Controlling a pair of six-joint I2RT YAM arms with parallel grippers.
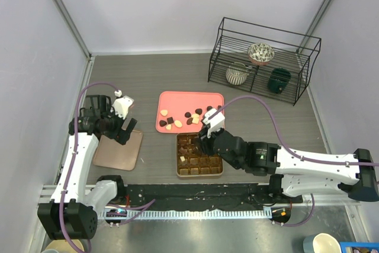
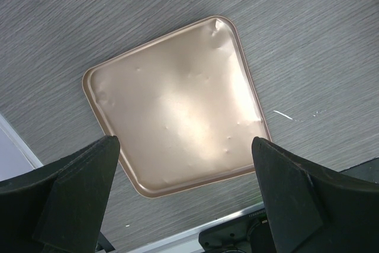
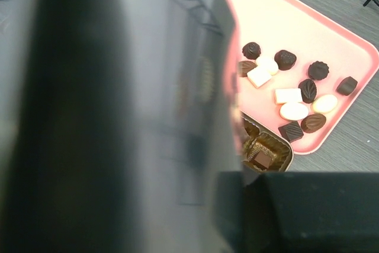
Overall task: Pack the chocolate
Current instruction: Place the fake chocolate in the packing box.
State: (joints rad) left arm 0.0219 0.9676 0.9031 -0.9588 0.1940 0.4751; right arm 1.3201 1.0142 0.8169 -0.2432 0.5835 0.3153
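Top external view first: the grey wood-grain desk (image 1: 148, 75) carries a flat pink tray (image 1: 183, 102) at the middle of the frame. Most of the chocolates (image 1: 177, 122), small dark brown and cream-white pieces, lie scattered along the tray's lower edge. Just below the tray and touching it sits a gold-brown gridded box (image 1: 200, 174). One cream piece (image 1: 183, 159) shows in a left-hand cell; the dark cells are too small to read. The right fingers (image 1: 204, 141) hang over the box's upper edge, close to the tray. From there, and from the right wrist view, I cannot tell how far apart they stand, since blurred dark shapes fill the left and bottom of that frame. At its upper right the chocolates (image 3: 290, 87) sit on the tray (image 3: 278, 28), and a square brown piece (image 3: 262, 159) rests in a corner cell of the box (image 3: 278, 146). At middle left, the left fingers (image 1: 126, 130) hover spread wide (image 2: 71, 194) and empty above a flat gold-brown lid (image 2: 177, 108). A black wire rack (image 1: 260, 57) with cups stands at upper right.
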